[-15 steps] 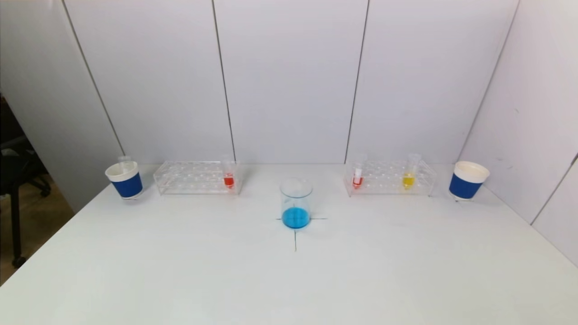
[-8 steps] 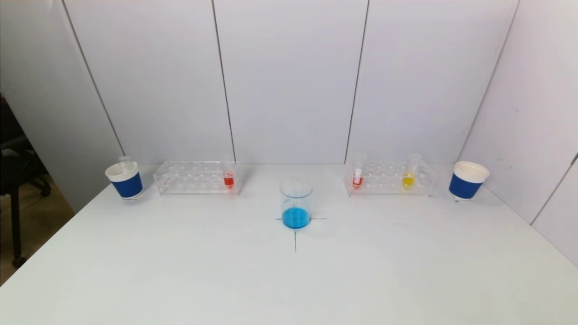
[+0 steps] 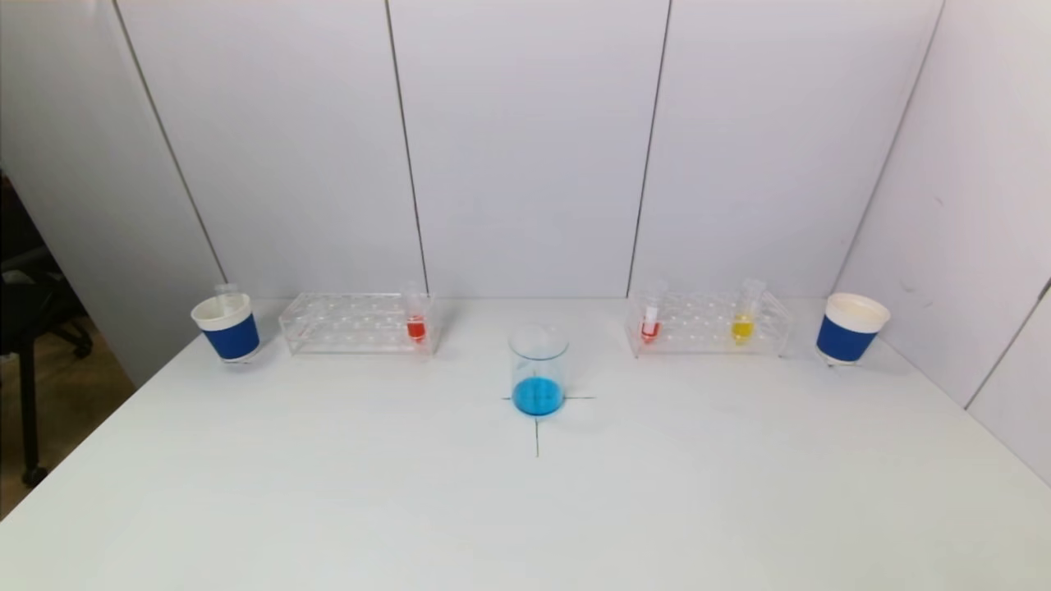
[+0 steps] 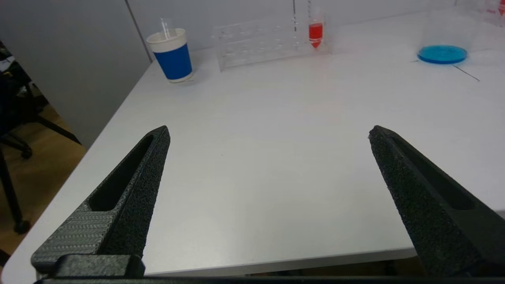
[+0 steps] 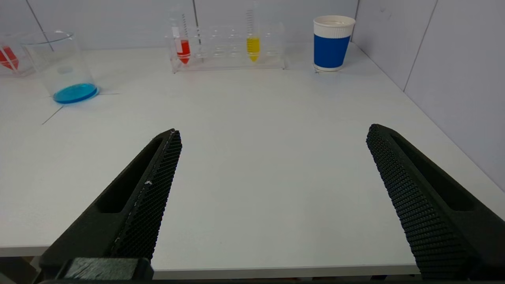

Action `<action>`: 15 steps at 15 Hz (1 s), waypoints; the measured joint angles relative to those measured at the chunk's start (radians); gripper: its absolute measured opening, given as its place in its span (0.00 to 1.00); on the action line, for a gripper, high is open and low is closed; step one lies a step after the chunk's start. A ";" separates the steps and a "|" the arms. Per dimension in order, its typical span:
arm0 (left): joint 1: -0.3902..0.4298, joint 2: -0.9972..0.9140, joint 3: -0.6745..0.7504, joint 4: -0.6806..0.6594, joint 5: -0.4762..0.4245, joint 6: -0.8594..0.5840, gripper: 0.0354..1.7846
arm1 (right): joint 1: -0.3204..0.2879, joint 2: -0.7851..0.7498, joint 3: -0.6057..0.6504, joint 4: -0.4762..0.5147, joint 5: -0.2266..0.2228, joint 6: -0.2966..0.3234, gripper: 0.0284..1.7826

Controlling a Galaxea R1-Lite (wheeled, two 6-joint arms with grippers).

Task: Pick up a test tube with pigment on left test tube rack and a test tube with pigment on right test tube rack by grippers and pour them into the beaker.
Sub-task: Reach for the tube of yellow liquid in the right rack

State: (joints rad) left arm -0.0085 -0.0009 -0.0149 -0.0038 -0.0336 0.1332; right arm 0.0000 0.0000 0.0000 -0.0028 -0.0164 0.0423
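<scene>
Head view, layout: the beaker [image 3: 539,369] stands upright on a cross drawn at the middle of the table [image 3: 525,509], a shallow layer of blue liquid in its bottom. The central mark probably makes it equally reachable for both arms.
Head view, left side: the left test tube rack [image 3: 357,322] lies along the far edge with its long axis running side to side. One red tube [image 3: 416,316] stands at the end nearest the beaker, long axis vertical, mouth up, tapered tip down. A blue-banded cup [image 3: 227,327] stands beyond the rack's outer end.
Head view, right side: the right test tube rack [image 3: 710,323] mirrors the first. It holds a second red tube [image 3: 650,318] at its inner end and a yellow tube [image 3: 744,316] towards its outer end, both near upright with mouths up. The right-hand cup [image 3: 851,328] stands just past it.
Head view, arms: neither gripper is visible; no tube has been lifted.
Left wrist view: the left gripper [image 4: 268,132] hangs over the near table edge, fingers [image 4: 130,189] spread wide around nothing and aimed towards the far left rack, well apart from it.
Right wrist view: the right gripper [image 5: 272,132] likewise sits at the near edge, jaws wide and empty, facing its rack.
Step judged: approach not yet begun.
</scene>
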 joint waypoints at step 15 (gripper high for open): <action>0.000 0.000 0.015 0.013 0.009 -0.096 0.99 | 0.000 0.000 0.000 0.000 0.000 0.000 0.96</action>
State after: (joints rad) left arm -0.0089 -0.0009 0.0000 0.0091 -0.0245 0.0374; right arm 0.0000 0.0000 0.0000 -0.0028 -0.0168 0.0423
